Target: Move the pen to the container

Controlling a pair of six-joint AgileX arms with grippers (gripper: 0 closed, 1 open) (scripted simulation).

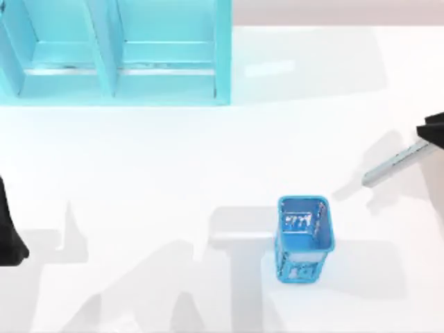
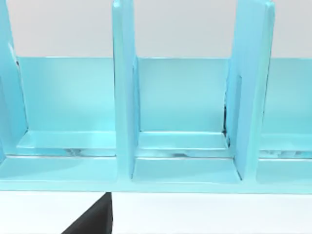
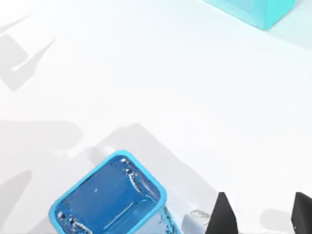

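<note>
Right now my right gripper sits at the right edge of the table, and the pen slants out of it toward the middle, silvery barrel leading, its black cap end buried in the gripper. I judge the jaws closed on that end, since the pen hangs clear of the surface and throws its own shadow beside it. In the right wrist view a bit of pale barrel shows left of the two dark fingertips, with the blue mesh cup open-mouthed just ahead. The cup stands upright near the front of the table, still well apart from the pen, so the carry is only partway along. Holding it by one end should let the free tip drop into the mouth first. My left gripper is parked at the left edge, facing the light blue shelf; I cannot tell how its jaws stand.
</note>
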